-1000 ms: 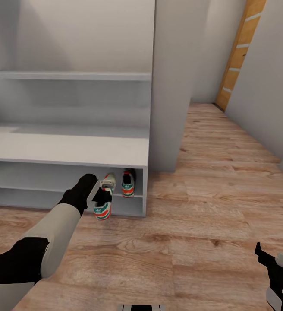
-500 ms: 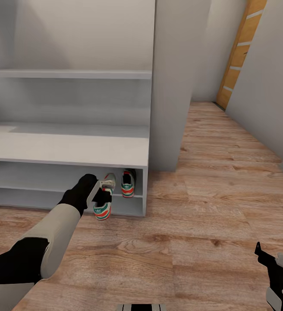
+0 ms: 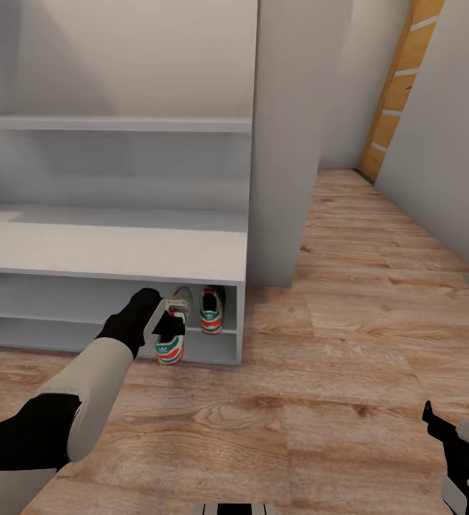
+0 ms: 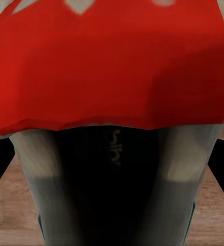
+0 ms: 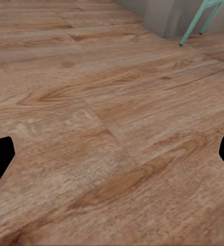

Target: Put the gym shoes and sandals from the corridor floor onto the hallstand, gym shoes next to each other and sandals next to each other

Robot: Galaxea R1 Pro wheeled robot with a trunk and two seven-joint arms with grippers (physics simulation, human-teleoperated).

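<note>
White sneaker point(image 3: 170, 348) hangs in the left gripper point(image 3: 169, 323), clamped, at the hallstand's point(image 3: 120, 250) right end. Its twin point(image 3: 211, 309) sits inside. Right gripper point(image 3: 455, 438) is spread open.

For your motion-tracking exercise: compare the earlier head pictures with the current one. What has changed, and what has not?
Only the camera has shifted a little. The left end effector still holds one gym shoe at the hallstand, beside the shelved gym shoe. The right end effector stays low.
</note>
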